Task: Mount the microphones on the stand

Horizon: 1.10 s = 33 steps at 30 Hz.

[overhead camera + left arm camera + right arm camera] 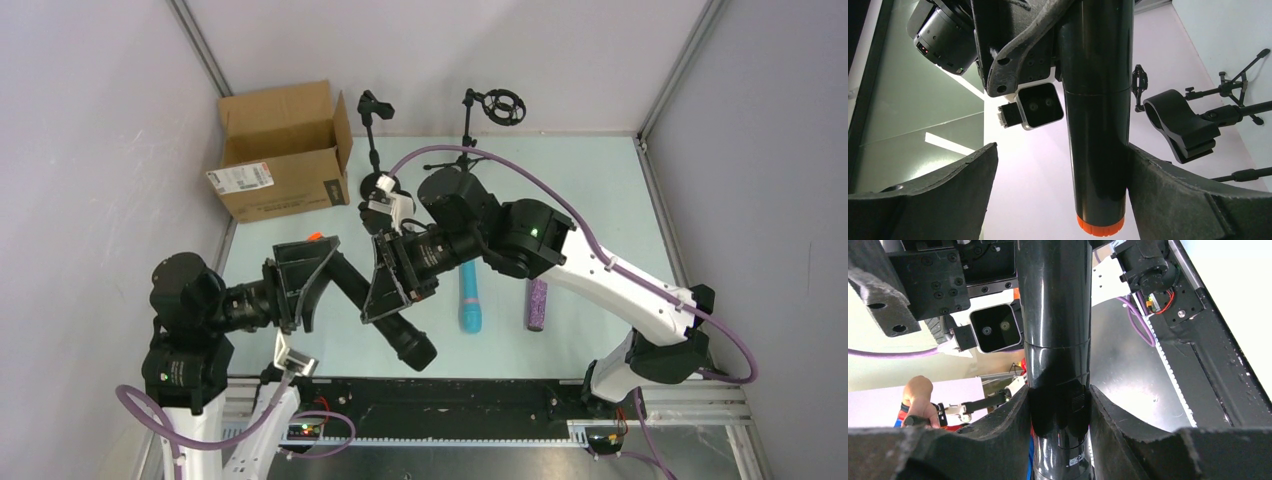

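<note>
— Currently, how much of the task is completed?

— None of it is completed: no microphone is seated on a stand. The black microphone [410, 345] is clamped in the right gripper [398, 280] and is held tilted in the air above the near part of the table [600, 220]. The left gripper [312, 278] is spread wide around the barrel near the orange end [1100, 226], and no grip by it is shown. The turquoise microphone [469, 300] and the purple microphone [537, 305] are found lying flat on the table, near each other but apart. Nothing is held by the clip stand [373, 110] or the ring stand [497, 105] at the far edge. All three attachments are judged outstanding.

— What cannot be verified?

— Contact between the barrel and the left gripper's finger [1188, 195] cannot be told. The head of the black microphone is cut off in both wrist views. Both stand bases are partly hidden by the right arm [560, 250]. The label on the cardboard box [285, 150] cannot be read.
</note>
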Available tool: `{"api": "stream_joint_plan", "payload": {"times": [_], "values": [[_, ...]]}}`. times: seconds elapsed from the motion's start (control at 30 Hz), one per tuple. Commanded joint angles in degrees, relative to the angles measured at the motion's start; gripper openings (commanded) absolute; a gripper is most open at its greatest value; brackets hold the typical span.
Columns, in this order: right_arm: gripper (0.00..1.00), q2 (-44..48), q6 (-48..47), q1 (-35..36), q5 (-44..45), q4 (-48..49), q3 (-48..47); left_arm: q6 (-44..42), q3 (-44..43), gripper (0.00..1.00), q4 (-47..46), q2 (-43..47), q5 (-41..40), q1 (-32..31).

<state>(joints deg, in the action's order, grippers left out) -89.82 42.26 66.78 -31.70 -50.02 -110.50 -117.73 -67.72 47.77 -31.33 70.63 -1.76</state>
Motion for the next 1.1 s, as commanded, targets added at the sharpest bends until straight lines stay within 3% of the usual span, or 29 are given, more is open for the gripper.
{"api": "stream_joint_plan", "payload": {"times": [0.0,0.1,0.33,0.47,0.5,0.6,0.7,0.73,0.87,1.07], "values": [[0.00,0.0,1.0,0.1,-3.1,3.5,-3.5,-12.4,-1.4,0.93,-0.9,-0.9,-0.8,-0.6],[0.00,0.1,1.3,-0.5,-3.5,3.8,-3.3,-10.4,-1.4,0.86,-0.9,-1.0,-1.3,-0.6],[0.00,-0.9,2.2,-2.0,-5.0,5.6,-3.8,-7.0,-0.9,0.61,-0.8,-0.8,-2.1,-1.1],[0.00,-1.6,3.3,-2.7,-6.5,7.3,-4.1,-7.0,0.1,0.38,-0.9,-0.4,-2.9,-1.5],[0.00,-1.9,3.6,-2.8,-6.7,7.8,-4.4,-7.0,0.4,0.29,-0.9,-0.4,-2.9,-1.6],[0.02,-2.6,3.7,-3.1,-7.6,7.8,-5.4,-6.0,0.7,0.15,-0.8,-0.4,-2.7,-1.9],[0.15,-2.6,3.8,-4.0,-7.8,8.3,-5.6,-4.1,0.9,0.02,-0.8,-0.3,-2.9,-2.1],[0.24,-2.5,3.9,-4.4,-7.9,8.6,-5.5,-2.8,1.0,0.01,-0.8,-0.3,-3.1,-2.1],[0.49,-0.3,4.1,-7.6,-7.5,9.6,-5.5,2.9,1.2,0.00,-0.7,0.0,-4.3,-2.1],[0.69,1.5,5.0,-15.7,-8.5,11.5,-7.7,10.3,1.1,0.00,-1.1,0.5,-6.0,-2.2]]}}
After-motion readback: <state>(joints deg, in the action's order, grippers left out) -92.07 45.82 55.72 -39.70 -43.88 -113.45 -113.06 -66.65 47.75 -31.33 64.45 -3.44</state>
